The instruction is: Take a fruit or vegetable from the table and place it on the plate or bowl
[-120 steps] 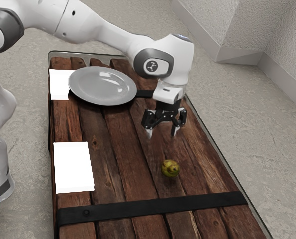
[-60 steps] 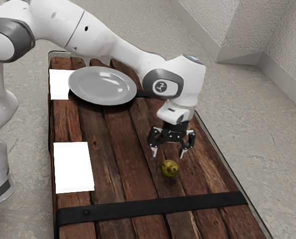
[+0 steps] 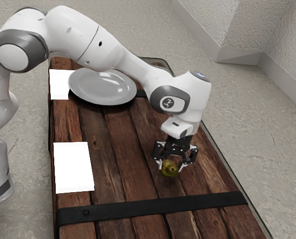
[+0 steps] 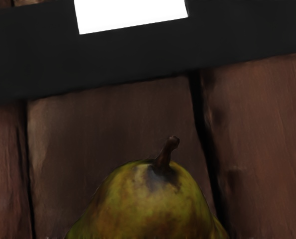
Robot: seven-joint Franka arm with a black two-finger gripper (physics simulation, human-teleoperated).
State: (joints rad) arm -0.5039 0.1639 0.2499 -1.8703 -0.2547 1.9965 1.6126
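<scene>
the gripper (image 3: 174,163) hangs low with its jaws open on both sides of the green pear (image 3: 170,170), which lies on the wooden table (image 3: 113,149), well apart from the grey plate (image 3: 102,85).

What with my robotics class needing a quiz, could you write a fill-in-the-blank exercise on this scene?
The gripper, jaws open, straddles a green ____.
The grey plate holds ____ fruit.
The strap across the wooden table is ____.
Missing words: pear; no; black.
</scene>
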